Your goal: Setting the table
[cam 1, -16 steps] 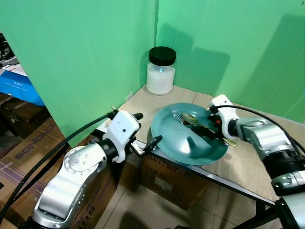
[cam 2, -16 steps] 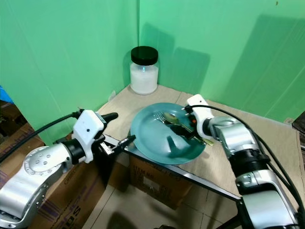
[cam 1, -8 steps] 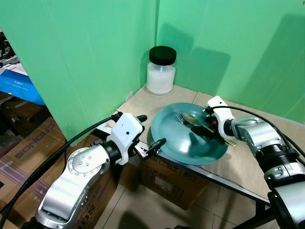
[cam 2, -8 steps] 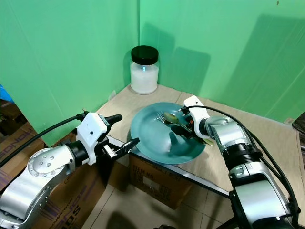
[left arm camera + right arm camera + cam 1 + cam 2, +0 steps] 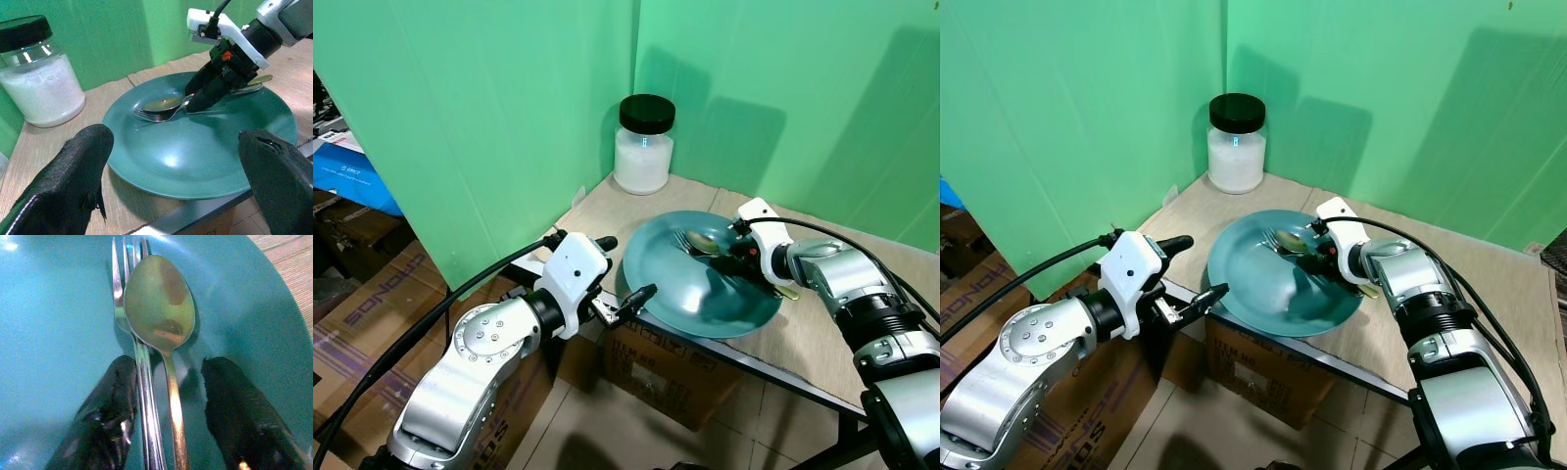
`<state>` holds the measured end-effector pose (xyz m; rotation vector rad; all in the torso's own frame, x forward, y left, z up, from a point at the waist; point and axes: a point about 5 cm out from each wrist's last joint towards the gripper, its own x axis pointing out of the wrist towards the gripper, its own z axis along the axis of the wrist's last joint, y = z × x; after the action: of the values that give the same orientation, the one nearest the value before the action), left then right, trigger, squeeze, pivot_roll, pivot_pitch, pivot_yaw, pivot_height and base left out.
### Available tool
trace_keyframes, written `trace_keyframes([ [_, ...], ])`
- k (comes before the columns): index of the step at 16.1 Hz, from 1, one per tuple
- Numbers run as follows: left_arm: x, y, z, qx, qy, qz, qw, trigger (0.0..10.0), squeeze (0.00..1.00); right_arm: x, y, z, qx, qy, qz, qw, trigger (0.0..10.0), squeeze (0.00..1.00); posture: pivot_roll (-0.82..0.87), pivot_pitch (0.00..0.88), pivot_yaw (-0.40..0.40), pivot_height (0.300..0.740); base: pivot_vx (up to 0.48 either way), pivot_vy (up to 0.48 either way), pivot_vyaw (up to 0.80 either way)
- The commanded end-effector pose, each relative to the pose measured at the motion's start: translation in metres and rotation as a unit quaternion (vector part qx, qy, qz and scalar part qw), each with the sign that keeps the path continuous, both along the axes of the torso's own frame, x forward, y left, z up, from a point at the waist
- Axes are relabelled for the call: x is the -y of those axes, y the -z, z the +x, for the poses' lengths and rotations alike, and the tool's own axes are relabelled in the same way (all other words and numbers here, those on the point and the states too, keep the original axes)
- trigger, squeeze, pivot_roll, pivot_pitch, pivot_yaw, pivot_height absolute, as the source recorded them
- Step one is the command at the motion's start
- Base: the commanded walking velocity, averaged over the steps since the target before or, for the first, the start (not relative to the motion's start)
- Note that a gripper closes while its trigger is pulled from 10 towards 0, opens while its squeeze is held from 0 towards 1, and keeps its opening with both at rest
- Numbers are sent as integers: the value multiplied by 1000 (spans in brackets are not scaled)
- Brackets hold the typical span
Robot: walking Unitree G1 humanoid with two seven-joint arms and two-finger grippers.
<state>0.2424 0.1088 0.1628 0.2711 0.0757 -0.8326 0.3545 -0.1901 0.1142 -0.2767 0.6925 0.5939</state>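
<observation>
On the teal plate (image 5: 700,299) my right gripper (image 5: 168,404) stands narrowly parted astride the handles of the spoon (image 5: 160,303) and fork (image 5: 122,308), not yet closed. Both look thin, stiff and slick, so I'd pinch mid-handle, squarely. My left gripper (image 5: 171,171) hovers wide open at the plate's near edge.

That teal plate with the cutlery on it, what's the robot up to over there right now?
The robot is working at a teal plate on a table in a green corner. Its right gripper is down in the plate, fingers open on either side of the handles of a fork and spoon lying side by side, not yet closed on them. The left gripper hangs open just off the table's near edge, facing the plate. A jar of white powder with a black lid stands behind.
</observation>
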Motion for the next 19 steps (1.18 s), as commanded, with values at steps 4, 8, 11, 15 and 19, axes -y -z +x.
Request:
trace_keyframes([
  [4, 1, 2, -1, -3, 2, 2, 1000, 10000, 373, -1, -4, 3, 6, -8, -3, 1000, 0, 0, -104, 5, -60, 740, 0, 0, 0],
  [8, 1, 2, -1, -3, 2, 2, 1000, 10000, 373, -1, -4, 3, 6, -8, -3, 1000, 0, 0, -104, 5, -60, 740, 0, 0, 0],
  [11, 1, 3, -5, -2, 4, -1, 1000, 10000, 376, -17, -3, -10, -16, -93, 15, 995, 0, 0, -104, 5, -65, 740, 0, 0, 0],
  [15, 2, 3, -5, -3, 8, 0, 1000, 10000, 373, -21, -8, -17, -10, -117, 38, 992, 0, 0, -104, 2, -57, 740, 0, 0, 0],
  [19, 1, 3, -6, -3, 11, 2, 1000, 10000, 376, -22, -20, -25, 6, -128, 63, 990, 0, 0, -102, 0, -49, 740, 0, 0, 0],
])
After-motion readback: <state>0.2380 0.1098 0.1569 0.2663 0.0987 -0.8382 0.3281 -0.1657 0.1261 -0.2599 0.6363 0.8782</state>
